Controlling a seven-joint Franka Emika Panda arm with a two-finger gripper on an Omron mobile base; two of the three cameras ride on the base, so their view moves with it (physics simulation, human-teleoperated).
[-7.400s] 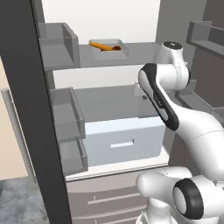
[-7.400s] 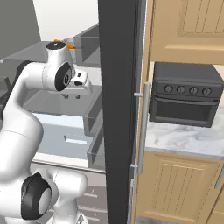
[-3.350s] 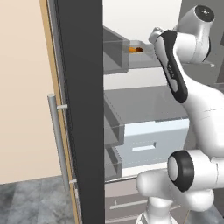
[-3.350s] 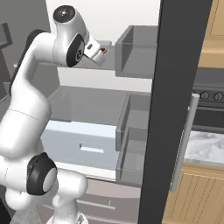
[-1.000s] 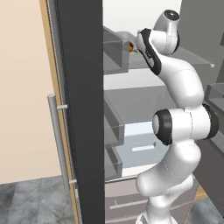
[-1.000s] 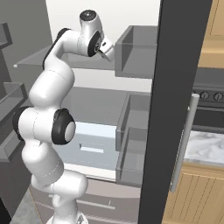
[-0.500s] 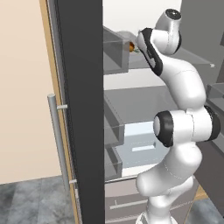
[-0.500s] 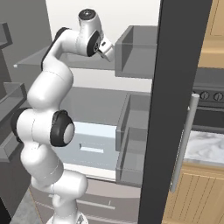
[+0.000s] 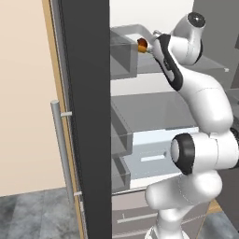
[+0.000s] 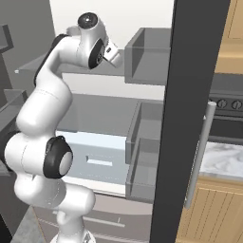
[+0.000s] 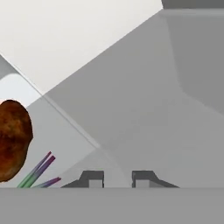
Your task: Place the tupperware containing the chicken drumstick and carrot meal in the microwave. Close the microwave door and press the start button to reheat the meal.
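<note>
**Presently: tool at the tray's edge, just above the upper fridge shelf**

Item: tupperware [image 11: 61, 131], held up by the tool just above the upper shelf [image 9: 154, 66] toward its left end. Contents: chicken drumstick [image 11: 13, 138] and carrot [image 9: 142, 45], whose green top pointed toward the tool.

Tool [image 11: 116, 179]: jaws stood narrow with a small gap. They pinched the tray's rim.

Relation: in the hand view, the meal lay off to the tool's left, not ahead of it. The lift carried the load to one side of the tool.

Reddish-brown chicken drumstick [image 11: 14, 139], green stalks perhaps the carrot's [image 11: 37, 171], pale grey tupperware [image 11: 65, 135].
</note>
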